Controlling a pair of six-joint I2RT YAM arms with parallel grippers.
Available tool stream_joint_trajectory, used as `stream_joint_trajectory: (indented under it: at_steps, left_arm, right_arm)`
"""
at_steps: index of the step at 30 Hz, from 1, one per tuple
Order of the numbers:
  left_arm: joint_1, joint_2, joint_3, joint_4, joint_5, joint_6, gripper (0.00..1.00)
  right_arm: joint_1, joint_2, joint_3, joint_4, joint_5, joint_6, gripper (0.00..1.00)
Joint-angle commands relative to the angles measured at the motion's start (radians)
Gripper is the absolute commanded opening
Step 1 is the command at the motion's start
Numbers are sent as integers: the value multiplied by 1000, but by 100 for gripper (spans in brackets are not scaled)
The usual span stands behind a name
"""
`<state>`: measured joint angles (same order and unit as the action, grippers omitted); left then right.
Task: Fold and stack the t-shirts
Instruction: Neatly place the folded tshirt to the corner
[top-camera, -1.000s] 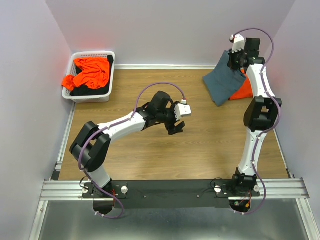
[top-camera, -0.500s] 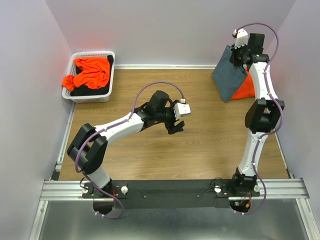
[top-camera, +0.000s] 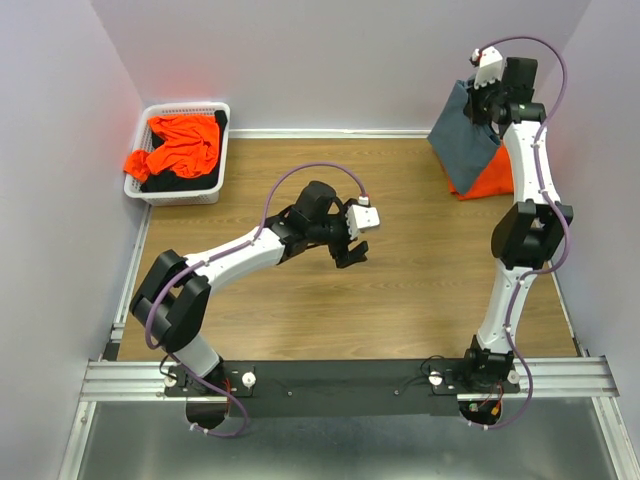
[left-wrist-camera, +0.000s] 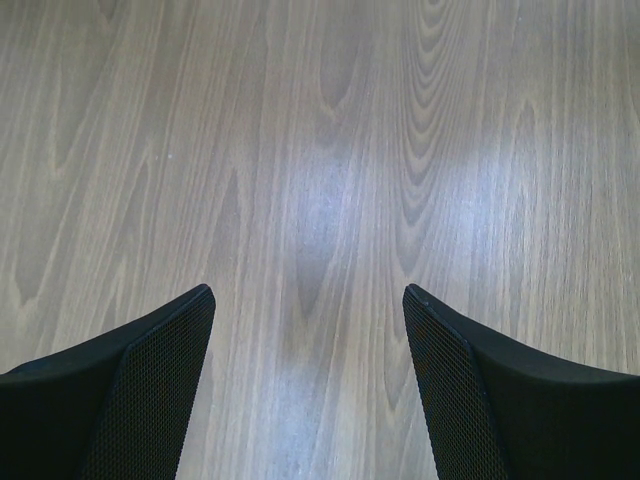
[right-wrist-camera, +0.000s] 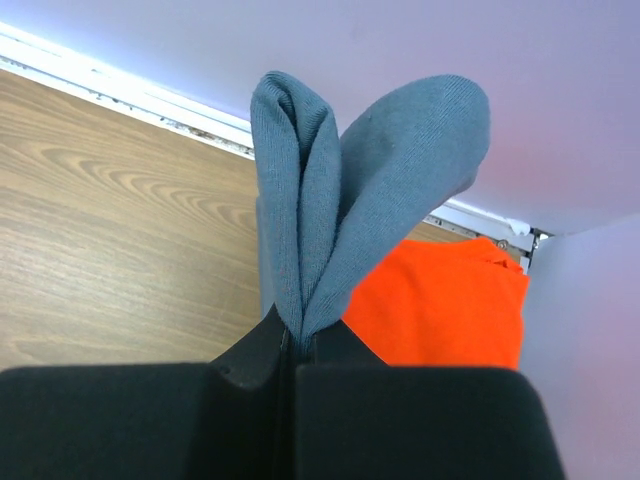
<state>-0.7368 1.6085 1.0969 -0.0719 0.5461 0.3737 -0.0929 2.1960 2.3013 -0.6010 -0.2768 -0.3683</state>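
Observation:
A slate blue-grey t-shirt (top-camera: 463, 130) hangs folded from my right gripper (top-camera: 484, 97) at the back right, high near the wall. In the right wrist view the right gripper (right-wrist-camera: 298, 338) is shut on the blue-grey t-shirt (right-wrist-camera: 340, 200), whose folds stick up between the fingers. Under it lies a folded orange t-shirt (top-camera: 489, 180), also in the right wrist view (right-wrist-camera: 440, 300). Another orange t-shirt (top-camera: 180, 145) lies crumpled in the basket. My left gripper (top-camera: 352, 255) hovers open over the table's middle, and the left wrist view shows only bare wood between the left gripper (left-wrist-camera: 308, 300) fingers.
A white slotted basket (top-camera: 212, 190) stands at the back left against the wall, with dark cloth under the orange shirt. Walls close the table on the left, back and right. The wooden tabletop (top-camera: 400, 290) lies between the arms.
My right gripper has lifted the blue-grey t-shirt up and to the right, toward the back corner over the orange t-shirt. The left arm has barely moved.

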Motion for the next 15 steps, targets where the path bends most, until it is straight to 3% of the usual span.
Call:
stream_joint_trajectory:
  at_steps: [1,15]
  left_arm:
    - [2,-27,-17,24,0,-9,84]
    - [2,-24,-25,20,-2,1,84]
  right_arm:
    - [-7,-51,32,1,2,-18,0]
    - [-14,-21,40,-5,-24,57,1]
